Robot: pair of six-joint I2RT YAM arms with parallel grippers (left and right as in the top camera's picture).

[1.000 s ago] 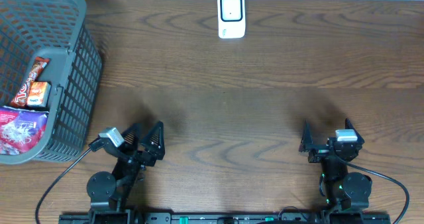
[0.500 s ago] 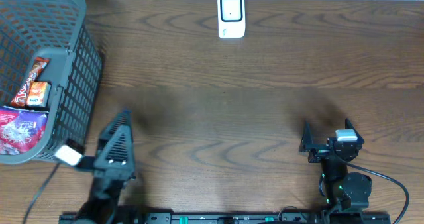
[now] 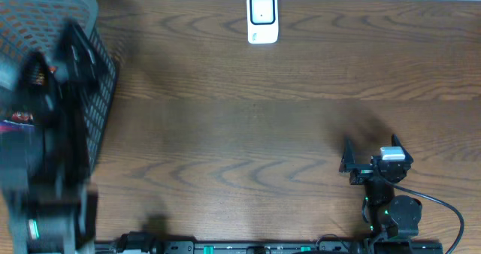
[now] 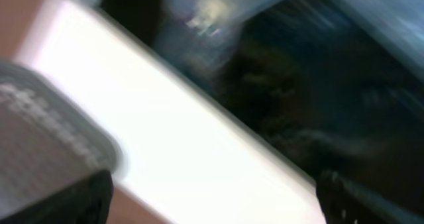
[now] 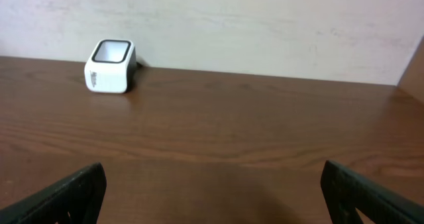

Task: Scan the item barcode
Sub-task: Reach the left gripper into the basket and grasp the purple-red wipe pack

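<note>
A: Left gripper: fingers apart, nothing between them in the wrist view. Confirm?

B: Confirmed. Both tips sit at the bottom corners with a wide gap. Beyond them is only blur: a white band, then something dark and bluish. Cannot name it.

A: Overhead?

B: Left arm is a dark smear over the basket, far left. It covers most of the contents. A sliver of wrapper shows at the left edge (probably one of the items, too little visible to say which).

A: Right gripper?

B: Jaws apart, empty, near right, low over the table. It faces the scanner, which stands at the far edge, centre, well apart from both arms.

A: Step in hand, my reading: reach into the basket for an item.

B: Agreed. Advice: come down clear of the basket rim, close across the narrow side of one packet only, and lift straight up before crossing. Leave the barcode face uncovered by the fingers so it can be turned to the scanner window.
</note>
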